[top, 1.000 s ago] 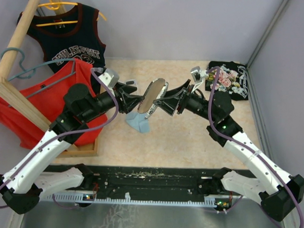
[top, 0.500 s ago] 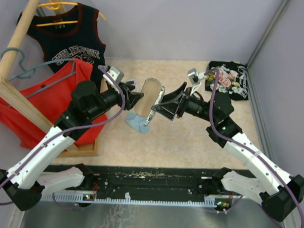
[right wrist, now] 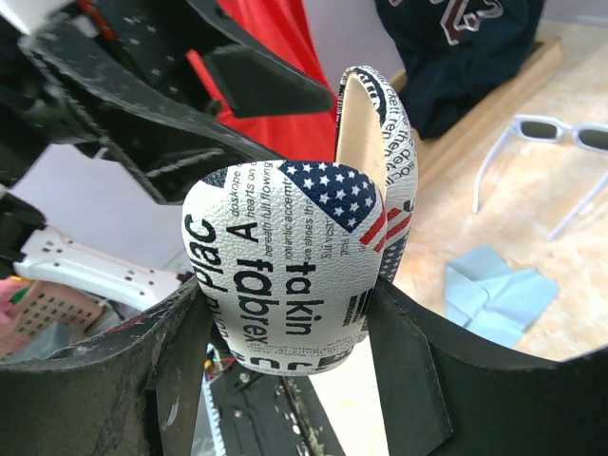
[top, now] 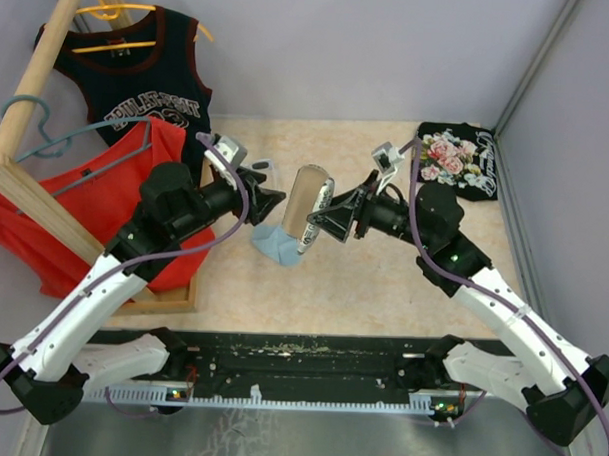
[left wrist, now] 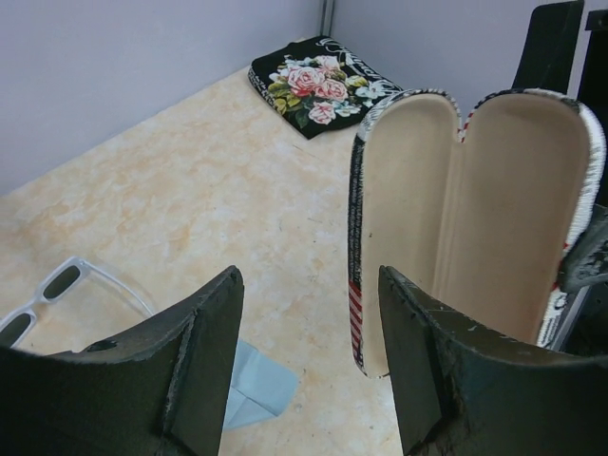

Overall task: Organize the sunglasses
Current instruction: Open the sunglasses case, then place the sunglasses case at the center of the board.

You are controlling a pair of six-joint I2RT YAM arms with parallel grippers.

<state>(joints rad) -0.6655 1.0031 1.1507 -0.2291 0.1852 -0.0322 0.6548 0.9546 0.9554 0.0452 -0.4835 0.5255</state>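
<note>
The white-framed sunglasses [left wrist: 47, 290] lie on the tan tabletop, behind my left gripper [left wrist: 309, 275], which is open with nothing between its fingers. In the top view they [top: 265, 169] peek out behind that gripper [top: 272, 200]. My right gripper [right wrist: 285, 294] is shut on the lower end of the flag-print case [right wrist: 294, 275] and holds it above the table. The case [left wrist: 475, 218] stands open, its cream inside facing my left gripper, just apart from it. In the right wrist view the sunglasses [right wrist: 560, 133] show at the upper right. The light-blue cloth [top: 277, 245] lies under the case.
A folded black floral shirt [top: 457, 158] lies at the back right corner. A wooden rack [top: 34, 88] with a dark jersey [top: 140, 72] and a red shirt [top: 95, 201] stands along the left side. Grey walls close the back and right.
The left gripper has widened and drawn back a little from the case. The case still stands open in the right gripper.
</note>
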